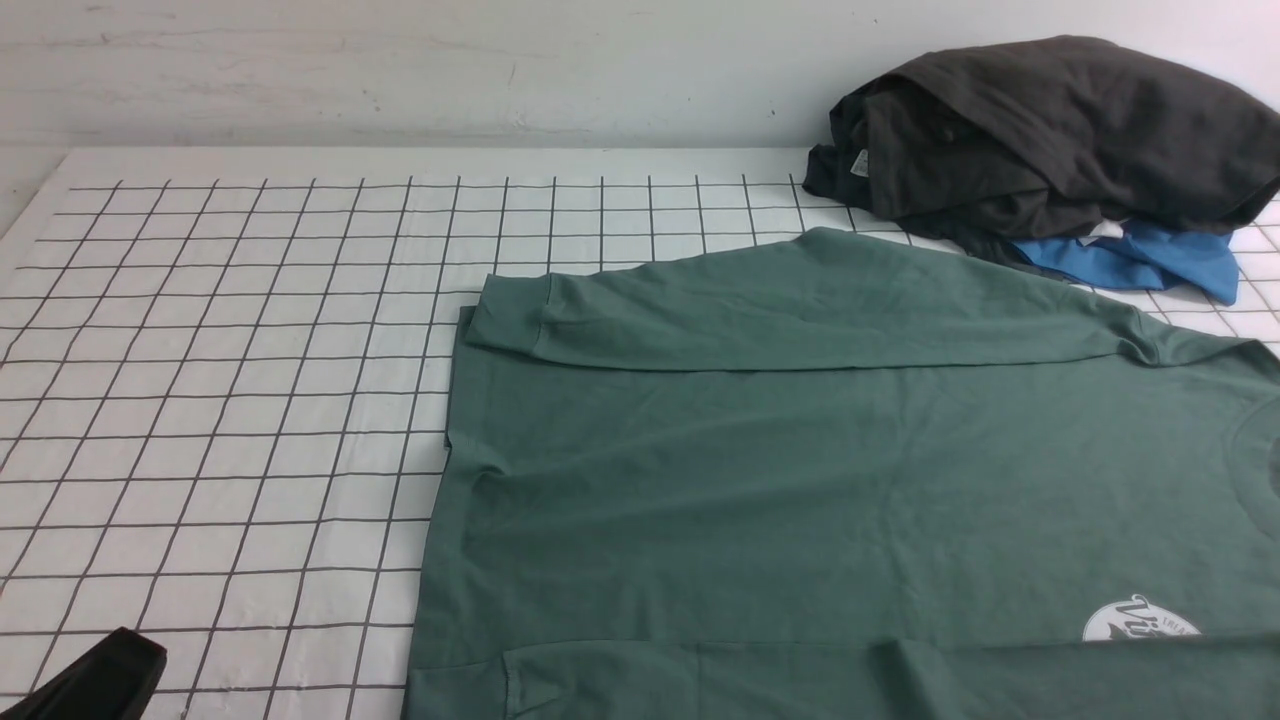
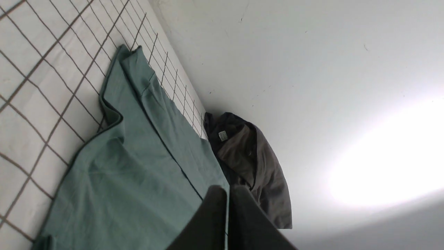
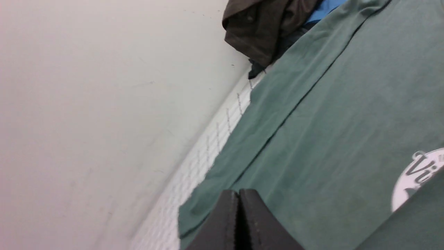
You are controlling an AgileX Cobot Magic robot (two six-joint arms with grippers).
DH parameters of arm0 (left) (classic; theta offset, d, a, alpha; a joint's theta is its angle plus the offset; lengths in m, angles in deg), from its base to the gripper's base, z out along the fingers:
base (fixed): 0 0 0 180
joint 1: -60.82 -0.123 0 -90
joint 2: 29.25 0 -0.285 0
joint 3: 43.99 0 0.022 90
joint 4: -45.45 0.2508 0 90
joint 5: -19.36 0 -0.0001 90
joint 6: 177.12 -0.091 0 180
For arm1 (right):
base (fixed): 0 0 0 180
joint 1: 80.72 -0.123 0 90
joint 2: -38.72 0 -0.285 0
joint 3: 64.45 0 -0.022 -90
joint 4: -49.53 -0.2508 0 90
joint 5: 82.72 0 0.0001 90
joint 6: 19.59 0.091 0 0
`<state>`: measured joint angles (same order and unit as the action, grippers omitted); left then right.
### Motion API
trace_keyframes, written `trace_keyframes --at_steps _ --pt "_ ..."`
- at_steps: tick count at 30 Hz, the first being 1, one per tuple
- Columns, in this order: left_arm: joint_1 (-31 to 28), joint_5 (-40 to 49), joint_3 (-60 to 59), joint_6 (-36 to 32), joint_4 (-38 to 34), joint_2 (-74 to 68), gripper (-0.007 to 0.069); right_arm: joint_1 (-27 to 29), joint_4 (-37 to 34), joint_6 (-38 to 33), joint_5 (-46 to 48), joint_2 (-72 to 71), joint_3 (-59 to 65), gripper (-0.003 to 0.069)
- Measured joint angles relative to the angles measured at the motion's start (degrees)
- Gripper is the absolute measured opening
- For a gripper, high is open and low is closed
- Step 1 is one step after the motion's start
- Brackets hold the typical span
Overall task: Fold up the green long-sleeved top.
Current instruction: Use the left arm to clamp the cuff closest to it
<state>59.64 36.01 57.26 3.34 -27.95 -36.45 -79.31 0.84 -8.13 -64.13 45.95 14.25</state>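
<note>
Green long-sleeved top [image 1: 850,480] lies flat on the worktop [image 1: 250,350], over its right half, with both sleeves folded across the body. Dark grey garment [image 1: 1050,130] and blue garment [image 1: 1140,262] are heaped at the worktop's far right corner. Left gripper [image 2: 227,190] and right gripper [image 3: 238,191]: jaws pressed together, holding nothing.

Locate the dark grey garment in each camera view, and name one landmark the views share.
Front view: dark grey garment heaped far right against the wall.
Left wrist view: dark grey garment by the wall, beyond the green long-sleeved top.
Right wrist view: dark grey garment by the wall, beside the blue garment.
Shared landmark: the top's folded sleeve.
</note>
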Motion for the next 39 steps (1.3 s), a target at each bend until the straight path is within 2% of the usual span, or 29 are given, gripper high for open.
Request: trace_keyframes --at_steps 1,5,10,13,16,17,18,19,23,26,28,30,33,35,36,39 --pt "0.00 -0.14 0.00 -1.12 -0.20 0.00 -0.0007 0.00 -3.05 0.00 -0.29 0.00 0.00 -0.0015" --pt "0.00 0.08 0.06 -5.75 -0.44 0.00 -0.0007 0.00 -3.95 -0.26 -0.83 0.00 0.00 -0.0015" --pt "0.00 1.42 5.84 -22.80 -0.44 0.00 -0.0007 0.00 -3.66 -2.17 -3.34 0.00 0.05 -0.0015" --pt "0.00 2.84 10.62 -31.03 0.22 -1.44 -0.0007 0.00 -3.66 -8.71 -5.44 0.00 0.05 -0.0015" --pt "0.00 6.31 16.09 -34.53 6.44 -8.57 -0.0007 0.00 -3.66 -16.01 -5.84 0.15 -0.73 -0.0015" --pt "0.00 8.08 17.84 -34.72 10.11 -11.16 -0.0007 0.00 -3.66 -18.78 -5.84 0.89 -1.90 -0.0015" --pt "0.00 8.08 18.31 -34.78 10.11 -11.82 -0.0007 0.00 -3.58 -19.36 -5.84 1.12 -2.20 -0.0015" --pt "0.00 12.35 23.03 -34.85 19.00 -18.23 -0.0007 0.00 -2.78 -23.99 -5.84 3.81 -5.28 -0.0015" --pt "0.00 25.66 35.06 -31.31 36.19 -31.61 -0.0007 0.00 2.61 -34.61 -2.98 14.33 -15.95 -0.0015" --pt "1.28 35.85 42.87 -25.93 47.96 -41.24 -0.0007 0.00 9.52 -39.57 5.64 23.91 -25.62 -0.0015" --pt "2.90 38.49 45.78 -23.64 51.63 -44.44 -0.0007 0.00 13.12 -40.38 10.43 28.83 -30.41 -0.0015" --pt "8.55 41.48 49.12 -20.18 57.38 -50.14 -0.0006 -0.41 17.98 -39.83 20.88 37.50 -38.11 -0.0015" --pt "15.70 42.19 50.13 -18.61 60.53 -54.76 0.0015 -2.45 21.31 -37.71 29.21 44.71 -43.66 -0.0015" --pt "21.34 42.37 50.26 -17.57 61.31 -58.71 0.0051 -4.84 23.57 -36.29 35.59 49.68 -47.93 -0.0015" --pt "21.80 42.48 50.26 -17.48 61.38 -59.10 0.0055 -5.08 23.77 -36.29 36.17 50.06 -48.22 -0.0015" --pt "28.12 42.40 50.43 -15.89 61.25 -66.80 0.0165 -9.58 26.78 -33.70 46.21 55.54 -51.57 -0.0015"
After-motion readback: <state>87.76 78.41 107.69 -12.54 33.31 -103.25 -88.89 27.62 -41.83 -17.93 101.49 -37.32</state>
